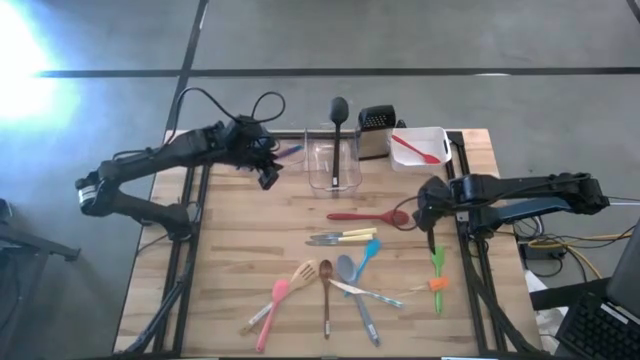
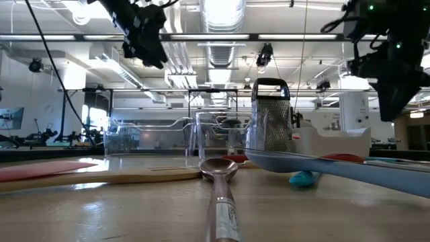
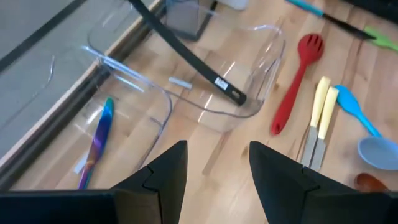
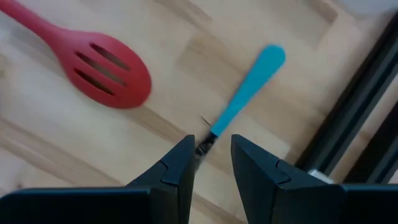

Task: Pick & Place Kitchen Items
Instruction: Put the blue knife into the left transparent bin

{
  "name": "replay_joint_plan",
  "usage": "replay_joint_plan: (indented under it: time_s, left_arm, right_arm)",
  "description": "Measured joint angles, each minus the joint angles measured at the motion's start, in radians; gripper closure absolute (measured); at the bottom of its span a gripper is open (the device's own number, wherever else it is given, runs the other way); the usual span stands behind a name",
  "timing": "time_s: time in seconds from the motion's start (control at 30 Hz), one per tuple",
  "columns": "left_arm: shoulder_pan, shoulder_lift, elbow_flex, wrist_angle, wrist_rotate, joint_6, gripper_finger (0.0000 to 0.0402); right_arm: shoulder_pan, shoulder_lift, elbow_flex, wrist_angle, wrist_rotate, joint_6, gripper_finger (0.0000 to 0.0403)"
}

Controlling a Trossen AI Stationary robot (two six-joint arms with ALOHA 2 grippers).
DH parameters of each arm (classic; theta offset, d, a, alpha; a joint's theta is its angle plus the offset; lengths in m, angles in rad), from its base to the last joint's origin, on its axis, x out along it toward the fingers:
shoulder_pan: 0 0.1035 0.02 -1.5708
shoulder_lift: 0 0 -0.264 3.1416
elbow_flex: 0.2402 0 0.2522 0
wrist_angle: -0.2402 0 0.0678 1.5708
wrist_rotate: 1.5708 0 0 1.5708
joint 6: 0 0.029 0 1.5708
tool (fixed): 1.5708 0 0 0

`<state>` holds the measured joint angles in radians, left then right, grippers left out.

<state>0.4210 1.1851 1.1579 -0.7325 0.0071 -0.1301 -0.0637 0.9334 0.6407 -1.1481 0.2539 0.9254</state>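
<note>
My left gripper hangs open and empty above the table's far left. Beside it a clear tub holds an iridescent utensil. A black spoon leans in a second clear tub. My right gripper points down at the right, open a little. Its fingers stand over the dark blade of a blue-handled knife lying on the wood. Beside it lies a red slotted spoon.
Yellow-handled knives, a blue spoon, a grey spoon, wooden spoons, a pink spatula and green-orange tools lie toward the near edge. A steel grater and a white tub stand at the back.
</note>
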Motion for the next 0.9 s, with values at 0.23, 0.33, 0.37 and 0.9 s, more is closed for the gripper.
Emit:
replay_joint_plan:
  time_s: [0.23, 0.33, 0.37, 0.9]
  left_arm:
    - [0.000, 0.001, -0.037, -0.002, 0.000, 0.003, 0.0225]
    - [0.000, 0.003, -0.048, 0.006, 0.000, 0.003, 0.0225]
    - [0.000, 0.004, -0.052, 0.007, 0.000, 0.003, 0.0225]
    - [0.000, 0.005, -0.053, 0.024, -0.001, 0.004, 0.0225]
  right_arm:
    - [0.000, 0.011, -0.080, 0.037, -0.046, 0.073, 0.0307]
    - [0.000, 0.020, -0.097, 0.063, -0.056, 0.064, 0.0297]
    - [0.000, 0.020, -0.100, 0.069, -0.056, 0.063, 0.0290]
    - [0.000, 0.087, -0.152, 0.168, -0.076, 0.120, 0.0182]
